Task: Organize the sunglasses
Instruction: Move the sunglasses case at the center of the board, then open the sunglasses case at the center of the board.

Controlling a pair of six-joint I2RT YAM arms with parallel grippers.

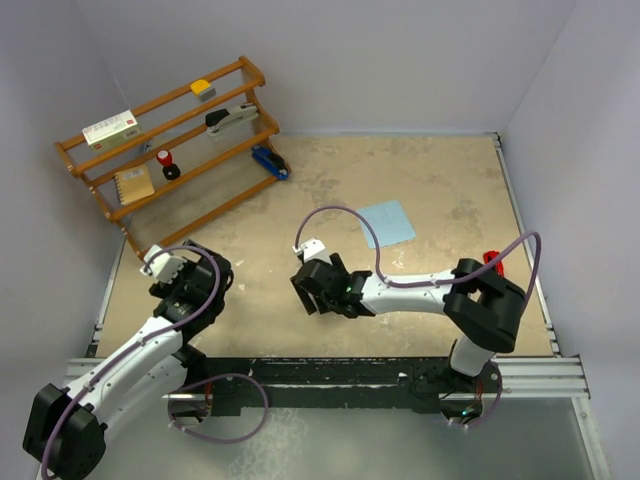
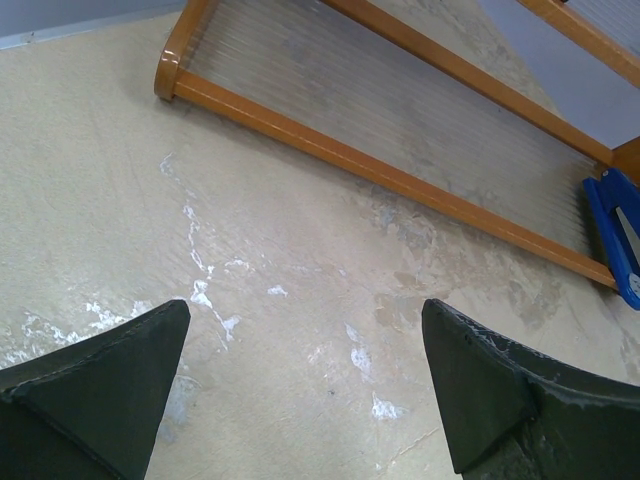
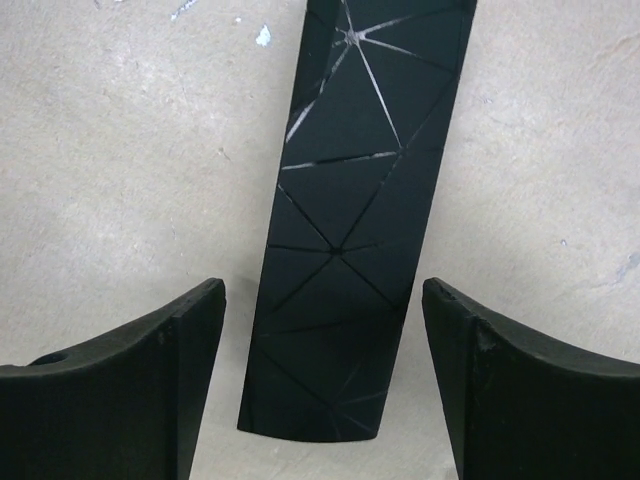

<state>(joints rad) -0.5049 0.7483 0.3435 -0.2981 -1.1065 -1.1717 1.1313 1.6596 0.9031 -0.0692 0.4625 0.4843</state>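
The red sunglasses [image 1: 491,259] show only as a small red patch by the table's right edge, mostly hidden behind my right arm's elbow. The long black case [image 3: 350,220], with a pattern of triangular facets, lies flat on the table. My right gripper [image 3: 322,290] is open and straddles the case's near end, a finger on each side, not touching it. In the top view my right gripper [image 1: 308,287] hides the case. My left gripper [image 2: 305,305] is open and empty over bare table near the wooden rack; it also shows in the top view [image 1: 205,272].
A pale blue cloth [image 1: 387,222] lies flat at the table's middle back. A wooden rack [image 1: 170,140] at the back left holds a white box, a stapler, a notebook and other small items. A blue item [image 2: 620,235] lies on the rack's lowest shelf.
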